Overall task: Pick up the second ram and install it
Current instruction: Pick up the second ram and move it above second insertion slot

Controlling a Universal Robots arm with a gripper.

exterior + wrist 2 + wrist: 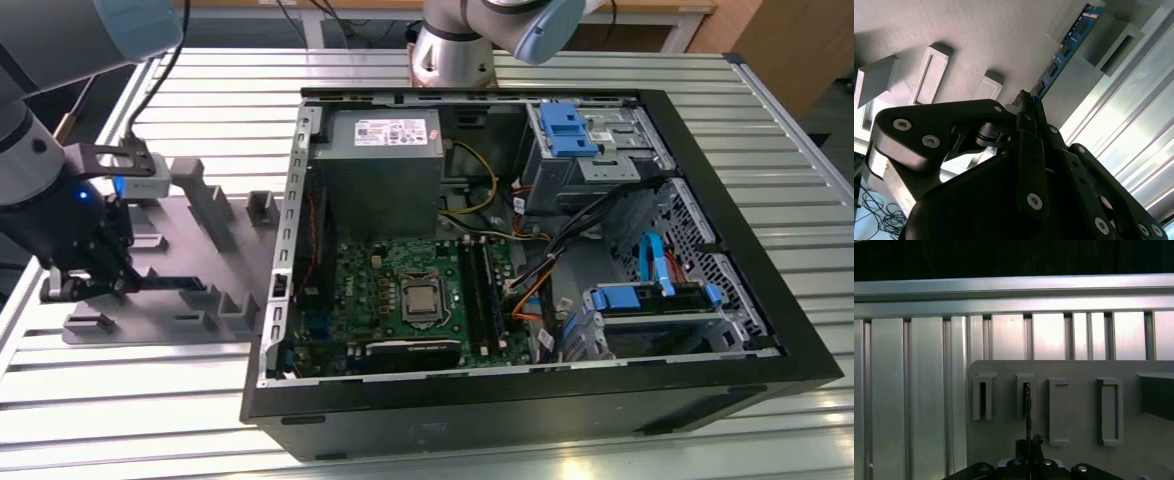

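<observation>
Exterior view, arm: the arm (pixel 27 150) comes in at the exterior view's left, over the slatted metal tabletop (pixel 134 400).
Exterior view, gripper: the gripper (pixel 83 280) is low over the grey tray (pixel 174 320), which lies flat on the tabletop just beside the open computer case (pixel 801 330).
Exterior view, second ram: the second ram (pixel 167 283) shows as a thin dark bar reaching from the gripper toward the case, among the tray's upright blocks.
Exterior view, motherboard: the green motherboard (pixel 360 290) lies inside the case, well apart from the gripper.
Second wrist view, jaws: the gripper (pixel 1026 102) has its jaws pressed together on the near end of the second ram (pixel 1066 47).
Second wrist view, second ram: the blue stick with black chips runs on edge away from the jaws above the grey tray (pixel 979 40). Its far end seems to rest at an upright block (pixel 1116 42), though the seating is not clear.
First wrist view, second ram: the second ram (pixel 1027 410) is seen edge-on as a thin dark line. It rises from the gripper (pixel 1029 445) to a slotted block (pixel 1020 395) of the grey tray (pixel 1004 440).
First wrist view, tabletop: the tabletop (pixel 924 390) shows its metal slats beyond the tray.
</observation>
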